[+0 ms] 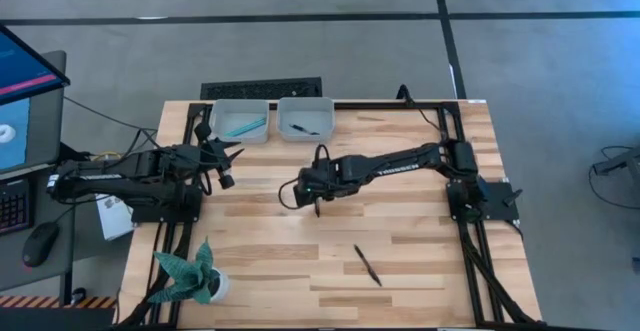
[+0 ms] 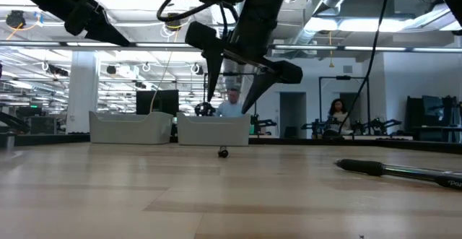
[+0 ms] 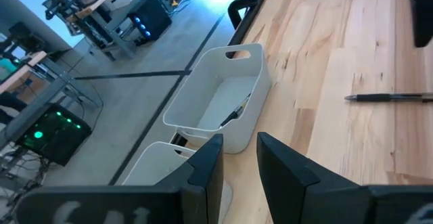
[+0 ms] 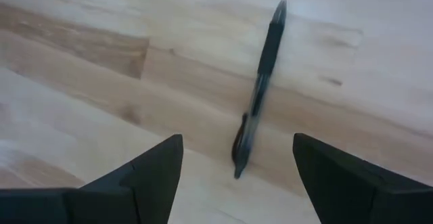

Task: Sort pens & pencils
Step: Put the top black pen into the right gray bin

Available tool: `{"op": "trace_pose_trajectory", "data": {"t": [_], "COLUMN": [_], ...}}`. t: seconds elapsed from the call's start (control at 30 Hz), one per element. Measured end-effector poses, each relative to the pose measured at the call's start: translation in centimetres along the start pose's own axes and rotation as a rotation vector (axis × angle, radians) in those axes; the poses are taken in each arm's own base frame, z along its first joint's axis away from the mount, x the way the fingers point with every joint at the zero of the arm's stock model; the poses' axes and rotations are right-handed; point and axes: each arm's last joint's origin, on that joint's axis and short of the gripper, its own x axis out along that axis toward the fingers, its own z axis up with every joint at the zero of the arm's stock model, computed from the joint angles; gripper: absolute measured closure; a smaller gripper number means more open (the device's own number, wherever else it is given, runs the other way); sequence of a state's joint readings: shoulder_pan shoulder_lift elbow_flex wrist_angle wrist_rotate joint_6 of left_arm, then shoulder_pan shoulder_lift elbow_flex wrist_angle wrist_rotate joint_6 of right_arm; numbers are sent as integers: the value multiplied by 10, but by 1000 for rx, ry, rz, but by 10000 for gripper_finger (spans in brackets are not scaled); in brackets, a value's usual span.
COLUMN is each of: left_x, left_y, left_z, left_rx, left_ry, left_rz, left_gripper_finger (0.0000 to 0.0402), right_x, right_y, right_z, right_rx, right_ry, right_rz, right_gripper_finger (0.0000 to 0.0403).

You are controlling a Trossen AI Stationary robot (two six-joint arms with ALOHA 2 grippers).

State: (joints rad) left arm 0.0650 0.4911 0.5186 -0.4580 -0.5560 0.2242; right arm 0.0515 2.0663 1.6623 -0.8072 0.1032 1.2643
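High view first: two slim black pens lie loose on the pale plank desk (image 1: pixel 420 271), one just below the right claw, the other's long axis slanting from centre toward the near-right. Right claw (image 1: pixel 318 207) hangs above mid-desk, fingers spread wide, empty, the pens nearer it than the left claw (image 1: pixel 226 163), which hovers by two white bins (image 1: pixel 274 119) holding sorted sticks, fingers narrowly apart, gripping nothing.

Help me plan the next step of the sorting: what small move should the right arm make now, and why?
Probably carry the right pincer down to the nearer of the two black pens on the table, the one right under it. Its fingers stand open and empty, the pen shows ahead in its wrist view, and the bins already hold others.
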Motion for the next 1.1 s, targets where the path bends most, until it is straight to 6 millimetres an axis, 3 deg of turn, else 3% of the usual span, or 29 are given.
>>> {"op": "trace_pose_trajectory", "data": {"t": [0.4, 0.73, 1.1], "left_x": [0, 0, 0], "left_y": [0, -1, -1], "left_z": [0, 0, -1], "left_rx": [2, 2, 4], "left_ry": [2, 0, 2], "left_rz": [-3, -19, -22], "left_gripper_finger": [319, 319, 319], "right_x": [40, 42, 67], "right_y": [3, 0, -2], "right_z": [-17, -21, -26], "right_rx": [32, 34, 26], "right_ry": [67, 87, 149], "right_rz": [-50, -79, -108], "right_gripper_finger": [99, 99, 99]}}
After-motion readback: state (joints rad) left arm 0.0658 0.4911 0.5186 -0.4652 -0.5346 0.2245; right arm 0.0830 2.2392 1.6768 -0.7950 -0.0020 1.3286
